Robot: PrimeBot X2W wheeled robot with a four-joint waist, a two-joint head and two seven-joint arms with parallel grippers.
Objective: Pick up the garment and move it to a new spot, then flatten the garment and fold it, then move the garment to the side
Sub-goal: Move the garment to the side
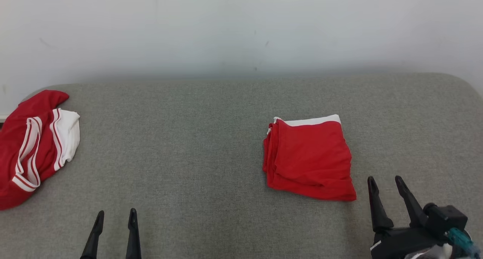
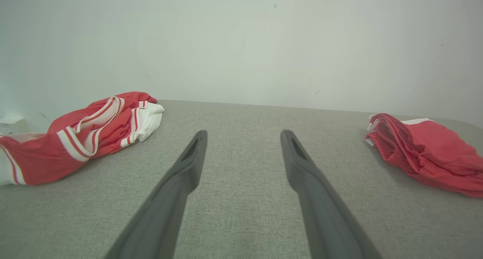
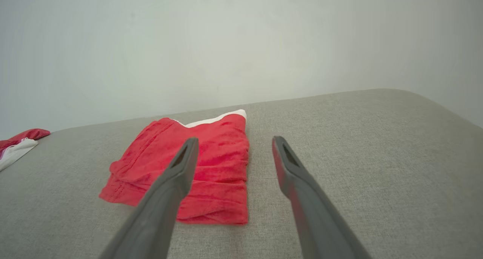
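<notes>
1. Where it runs beneath both my arms, the grey woven-fabric surface (image 1: 196,145) spans the head view. Its far right corner is rounded, and a pale wall (image 1: 241,28) stands behind it.
2. Crumpled red jersey with white striped trim (image 1: 22,153) lies at the surface's far left end, partly cut off by the frame.
3. Folded red shorts (image 1: 311,157) lie flat right of centre, white waistband along the far edge, layers stacked down their left side. Well apart from the jersey.
4. My right gripper (image 1: 385,179): fingers spread wide, nothing held, tips just beside the shorts' near right corner.
5. My left gripper (image 1: 116,212): fingers likewise wide apart, empty, over bare fabric at the near edge, between the two garments.
</notes>
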